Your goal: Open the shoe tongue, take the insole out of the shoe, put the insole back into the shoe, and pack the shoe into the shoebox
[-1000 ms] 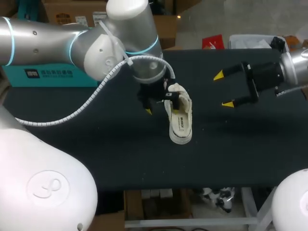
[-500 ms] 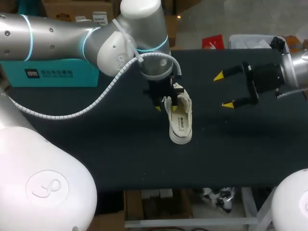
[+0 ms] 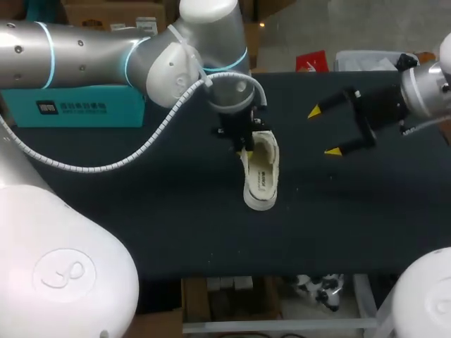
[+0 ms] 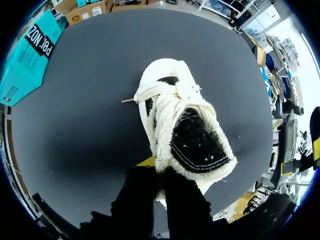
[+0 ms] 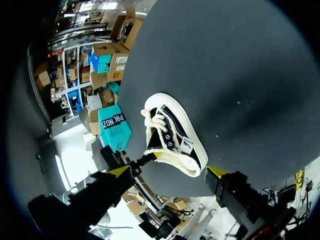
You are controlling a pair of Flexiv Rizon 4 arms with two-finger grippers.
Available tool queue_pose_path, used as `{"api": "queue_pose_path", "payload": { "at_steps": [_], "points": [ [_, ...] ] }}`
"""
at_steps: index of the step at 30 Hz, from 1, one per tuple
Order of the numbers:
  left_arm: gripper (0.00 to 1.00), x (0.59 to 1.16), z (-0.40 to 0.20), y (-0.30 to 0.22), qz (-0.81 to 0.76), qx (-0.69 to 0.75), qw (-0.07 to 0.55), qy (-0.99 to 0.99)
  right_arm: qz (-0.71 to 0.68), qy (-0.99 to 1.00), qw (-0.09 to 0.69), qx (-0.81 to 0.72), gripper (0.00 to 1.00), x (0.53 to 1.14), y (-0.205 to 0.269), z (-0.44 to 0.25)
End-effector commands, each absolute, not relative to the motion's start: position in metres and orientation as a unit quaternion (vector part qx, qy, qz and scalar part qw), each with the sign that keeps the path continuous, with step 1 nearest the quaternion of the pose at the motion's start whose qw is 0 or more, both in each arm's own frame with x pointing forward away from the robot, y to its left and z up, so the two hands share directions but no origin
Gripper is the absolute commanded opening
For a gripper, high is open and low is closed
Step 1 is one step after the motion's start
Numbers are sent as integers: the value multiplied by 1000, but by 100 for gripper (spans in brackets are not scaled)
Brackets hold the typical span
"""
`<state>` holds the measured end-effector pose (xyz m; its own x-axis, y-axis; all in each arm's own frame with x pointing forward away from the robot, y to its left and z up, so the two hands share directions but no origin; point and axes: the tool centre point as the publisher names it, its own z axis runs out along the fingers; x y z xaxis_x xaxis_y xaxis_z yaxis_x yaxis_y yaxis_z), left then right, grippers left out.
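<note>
Early: left gripper (image 4: 159, 170) pinching rim of black-and-white fleece-lined canvas shoe (image 3: 261, 176), right gripper (image 3: 325, 131) spread; insole out/in and teal cardboard shoebox (image 3: 70, 109) packing pending.

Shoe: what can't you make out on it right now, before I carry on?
Insole: left wrist view, hidden by the tongue; head view, it is in the shoe.
Tongue: left wrist view, a black flap with white stitching and a fleece edge; head view, too small and partly under the left arm.
Teal box: head view, the arm cuts it off; lid state unseen.
</note>
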<state>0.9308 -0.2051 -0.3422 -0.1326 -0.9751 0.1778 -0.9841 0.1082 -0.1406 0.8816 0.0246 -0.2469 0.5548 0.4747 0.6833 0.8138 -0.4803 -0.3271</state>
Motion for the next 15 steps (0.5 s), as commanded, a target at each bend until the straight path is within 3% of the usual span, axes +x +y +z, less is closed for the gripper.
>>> {"api": "queue_pose_path", "payload": {
  "at_steps": [1, 15],
  "points": [
    [0, 927, -329, -187, 138, 640, 25, -756, -258, -382, 249, -852, 100, 874, 32, -238],
    [0, 937, -253, -148, 215, 449, 10, -867, -251, -404, 239, -846, 100, 881, 34, -237]
  ]
}}
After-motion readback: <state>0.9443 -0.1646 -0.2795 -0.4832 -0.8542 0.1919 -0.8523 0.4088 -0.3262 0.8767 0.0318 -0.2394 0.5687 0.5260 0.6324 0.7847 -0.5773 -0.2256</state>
